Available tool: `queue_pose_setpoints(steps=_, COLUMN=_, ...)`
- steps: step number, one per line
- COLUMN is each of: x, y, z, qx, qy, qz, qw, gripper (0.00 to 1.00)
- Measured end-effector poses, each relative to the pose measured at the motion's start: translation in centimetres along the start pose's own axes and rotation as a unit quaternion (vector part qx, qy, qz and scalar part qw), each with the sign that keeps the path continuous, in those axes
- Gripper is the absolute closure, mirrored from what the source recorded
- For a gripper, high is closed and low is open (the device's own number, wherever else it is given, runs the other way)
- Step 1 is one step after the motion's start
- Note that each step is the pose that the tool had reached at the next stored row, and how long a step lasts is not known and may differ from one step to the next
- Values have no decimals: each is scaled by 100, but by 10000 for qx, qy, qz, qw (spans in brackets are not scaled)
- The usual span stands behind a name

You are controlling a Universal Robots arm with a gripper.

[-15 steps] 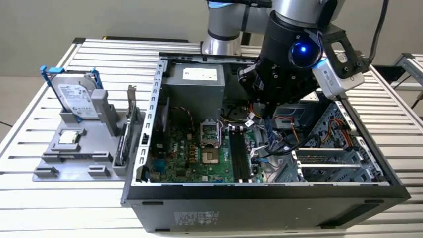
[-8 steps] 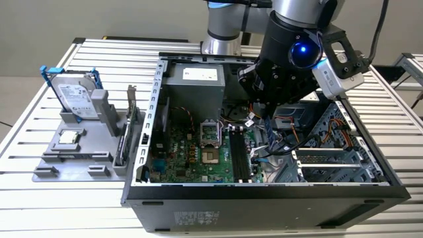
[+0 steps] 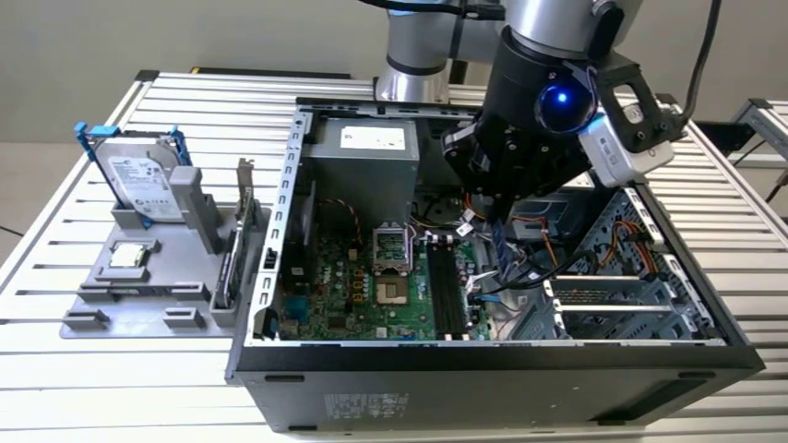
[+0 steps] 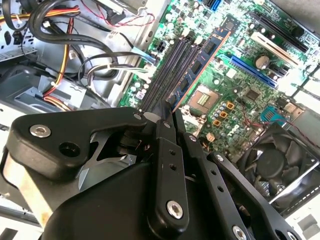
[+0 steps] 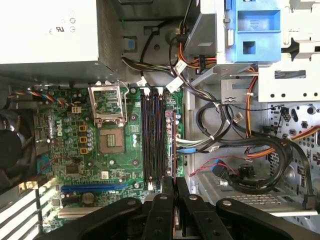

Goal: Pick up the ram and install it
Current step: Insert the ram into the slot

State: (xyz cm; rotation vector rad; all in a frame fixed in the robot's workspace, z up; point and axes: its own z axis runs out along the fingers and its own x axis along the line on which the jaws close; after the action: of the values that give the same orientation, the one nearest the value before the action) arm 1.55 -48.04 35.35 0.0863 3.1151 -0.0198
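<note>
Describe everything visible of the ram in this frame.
The ram is a long, thin, dark blue board with small black chips and a coppery edge. The gripper is shut on one end, holding it on edge inside the open computer case, lined up alongside the black memory slots. Whether it sits in a slot cannot be told.

Your exterior view stands off the arm, high and in front of the open computer case [image 3: 493, 351], looking down into it, with the parts stand [image 3: 148, 268] on the exterior view's left and the arm over the far side. Your first wrist view looks almost straight down, close over the motherboard [image 5: 100, 145], with the gripper [image 5: 173, 210] at its edge. Your second wrist view looks along the gripper [image 4: 167, 130] at a slant. Both wrist views share the black memory slots [image 5: 154, 140] [image 4: 172, 65] and the processor socket [image 5: 111, 142].
</note>
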Motion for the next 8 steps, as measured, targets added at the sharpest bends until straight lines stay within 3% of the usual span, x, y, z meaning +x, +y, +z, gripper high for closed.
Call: queue_pose_setpoints(steps=8, x=1, y=0, z=42, qx=1, qy=0, qz=0, qw=10000, gripper=100)
